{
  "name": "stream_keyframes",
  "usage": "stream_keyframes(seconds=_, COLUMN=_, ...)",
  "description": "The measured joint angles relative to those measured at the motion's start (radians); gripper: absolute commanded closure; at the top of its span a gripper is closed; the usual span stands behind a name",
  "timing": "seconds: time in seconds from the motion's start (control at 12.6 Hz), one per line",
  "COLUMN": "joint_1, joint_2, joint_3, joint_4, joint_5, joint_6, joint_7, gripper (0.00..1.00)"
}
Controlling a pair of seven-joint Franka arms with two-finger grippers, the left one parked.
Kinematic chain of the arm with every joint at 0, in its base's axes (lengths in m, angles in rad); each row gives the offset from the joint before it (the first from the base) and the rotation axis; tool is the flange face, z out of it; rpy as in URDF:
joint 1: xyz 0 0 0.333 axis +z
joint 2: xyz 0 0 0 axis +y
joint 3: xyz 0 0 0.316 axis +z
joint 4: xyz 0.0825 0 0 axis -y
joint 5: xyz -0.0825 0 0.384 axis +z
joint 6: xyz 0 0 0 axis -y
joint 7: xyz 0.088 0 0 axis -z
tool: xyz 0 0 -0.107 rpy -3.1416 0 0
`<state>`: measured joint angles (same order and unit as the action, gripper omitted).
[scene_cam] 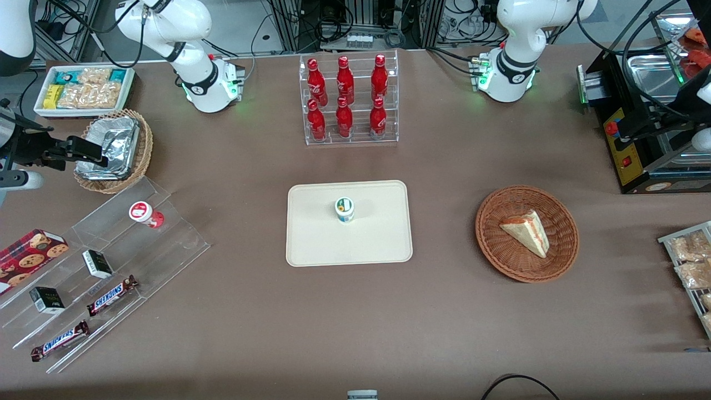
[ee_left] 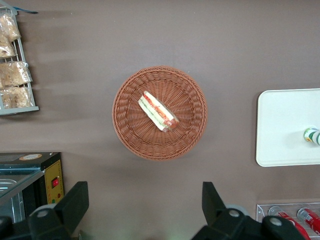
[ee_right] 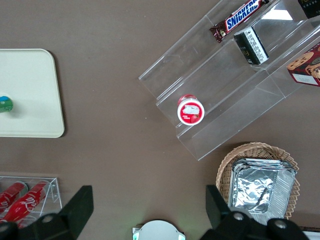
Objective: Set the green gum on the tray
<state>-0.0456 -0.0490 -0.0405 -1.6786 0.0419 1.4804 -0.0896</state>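
Note:
The green gum (scene_cam: 344, 210) stands upright on the cream tray (scene_cam: 311, 244) near its middle, a small white bottle with a green-rimmed lid. It also shows at the picture's edge in the left wrist view, green gum (ee_left: 312, 135) on tray (ee_left: 282, 125), and in the right wrist view, green gum (ee_right: 5, 104) on tray (ee_right: 30, 90). My gripper (scene_cam: 89, 151) hovers high at the working arm's end of the table, beside the wicker basket with the foil tray, well away from the gum. Its fingers are open, gripper (ee_right: 147, 200), with only bare table between them.
A red-lidded bottle (scene_cam: 145, 214) stands on the clear stepped shelf (scene_cam: 111, 266) with chocolate bars and small boxes. The foil tray sits in a wicker basket (scene_cam: 114, 150). A rack of red bottles (scene_cam: 349, 100) stands farther from the camera than the tray. A sandwich basket (scene_cam: 526, 233) lies toward the parked arm's end.

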Motion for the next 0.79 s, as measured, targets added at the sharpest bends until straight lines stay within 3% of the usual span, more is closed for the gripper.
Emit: stream_keyframes(seconds=0.79, joint_1=0.001, joint_2=0.019, joint_3=0.003, joint_4=0.056, joint_5=-0.002, joint_6=0.001, joint_7=0.002, gripper=0.0)
